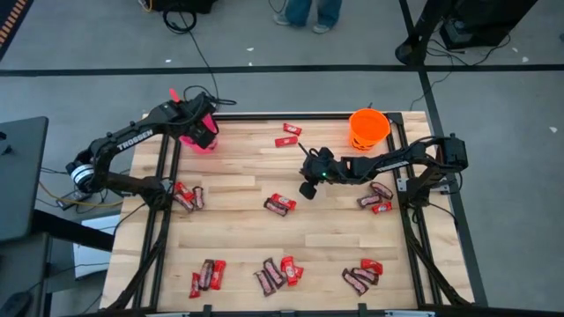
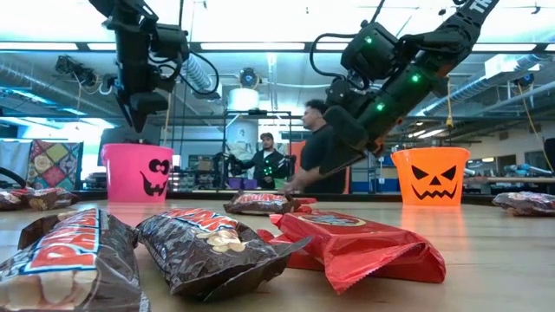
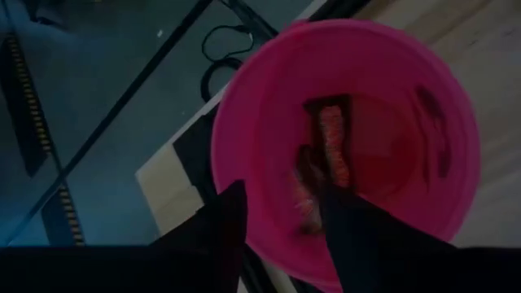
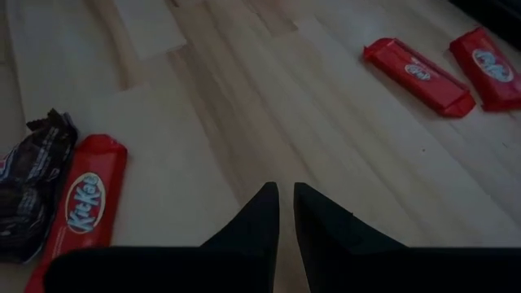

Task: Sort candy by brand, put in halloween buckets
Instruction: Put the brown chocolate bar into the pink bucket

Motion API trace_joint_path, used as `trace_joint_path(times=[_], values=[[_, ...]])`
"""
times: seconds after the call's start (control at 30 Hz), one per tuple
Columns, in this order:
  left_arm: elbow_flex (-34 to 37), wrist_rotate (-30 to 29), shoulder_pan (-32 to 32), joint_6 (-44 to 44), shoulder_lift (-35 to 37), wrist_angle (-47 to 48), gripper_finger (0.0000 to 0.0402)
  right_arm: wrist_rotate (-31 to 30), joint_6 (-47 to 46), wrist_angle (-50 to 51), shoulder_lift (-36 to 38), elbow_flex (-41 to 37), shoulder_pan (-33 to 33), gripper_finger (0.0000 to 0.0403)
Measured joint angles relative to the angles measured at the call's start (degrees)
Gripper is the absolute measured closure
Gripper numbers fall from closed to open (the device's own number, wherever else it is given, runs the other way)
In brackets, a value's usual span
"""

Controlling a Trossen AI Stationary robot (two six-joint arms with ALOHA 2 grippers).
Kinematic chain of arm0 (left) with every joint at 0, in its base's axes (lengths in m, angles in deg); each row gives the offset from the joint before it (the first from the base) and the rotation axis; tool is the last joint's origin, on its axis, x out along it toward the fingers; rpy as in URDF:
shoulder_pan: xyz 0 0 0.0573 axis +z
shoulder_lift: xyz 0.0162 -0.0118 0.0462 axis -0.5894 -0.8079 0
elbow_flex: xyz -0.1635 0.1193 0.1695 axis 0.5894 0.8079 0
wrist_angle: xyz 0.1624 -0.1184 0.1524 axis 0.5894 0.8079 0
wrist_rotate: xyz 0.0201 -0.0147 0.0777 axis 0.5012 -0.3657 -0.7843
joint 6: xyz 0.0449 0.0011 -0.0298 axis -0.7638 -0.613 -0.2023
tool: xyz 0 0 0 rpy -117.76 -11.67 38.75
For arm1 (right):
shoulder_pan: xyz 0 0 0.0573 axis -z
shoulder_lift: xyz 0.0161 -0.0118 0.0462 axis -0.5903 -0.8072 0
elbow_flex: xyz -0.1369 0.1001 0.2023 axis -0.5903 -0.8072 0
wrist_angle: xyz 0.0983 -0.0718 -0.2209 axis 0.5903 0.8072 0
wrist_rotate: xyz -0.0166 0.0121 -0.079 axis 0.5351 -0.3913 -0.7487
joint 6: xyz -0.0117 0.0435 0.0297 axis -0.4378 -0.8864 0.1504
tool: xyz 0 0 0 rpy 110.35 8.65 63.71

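My left gripper (image 3: pixel 281 191) hangs open over the mouth of the pink bucket (image 3: pixel 269 106), which stands at the table's far left corner (image 1: pixel 204 145). A dark-wrapped candy (image 3: pixel 330 142) lies inside that bucket below the fingers. My right gripper (image 4: pixel 285 203) hovers shut and holds nothing, low over the bare wood near the table's middle (image 1: pixel 308 187). A red candy (image 4: pixel 85 199) and a dark one (image 4: pixel 24 195) lie side by side close to it. The orange bucket (image 1: pixel 368 129) stands at the far right.
Red and dark candy bars lie in small groups: two red ones at the far middle (image 1: pixel 287 134), others at the left (image 1: pixel 188 195), right (image 1: pixel 376 198) and along the near edge (image 1: pixel 278 273). People stand in the room beyond the table (image 2: pixel 316 147).
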Motion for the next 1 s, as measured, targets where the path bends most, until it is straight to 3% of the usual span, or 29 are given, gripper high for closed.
trace_joint_path(times=[0.27,0.53,0.7,0.83,1.0], values=[[0.0,0.8,-0.1,-0.3,0.1,1.4,0.0190,0.4,-1.2,0.8,0.0,0.0,0.0,0.0348],[0.0,3.0,-4.5,3.9,6.8,2.2,0.0189,0.5,-0.7,0.9,0.0,0.0,-0.6,0.0348],[1.1,8.5,-12.2,12.8,12.5,3.8,0.0190,-0.1,0.3,1.0,0.0,0.0,-0.6,0.0348],[6.6,13.0,-20.5,20.9,15.5,2.8,0.0190,-0.1,0.7,1.0,0.0,0.0,-0.6,0.0348],[14.2,14.0,-30.7,33.3,16.4,3.1,0.0190,-0.1,1.2,1.0,0.0,0.0,-0.6,0.0348]])
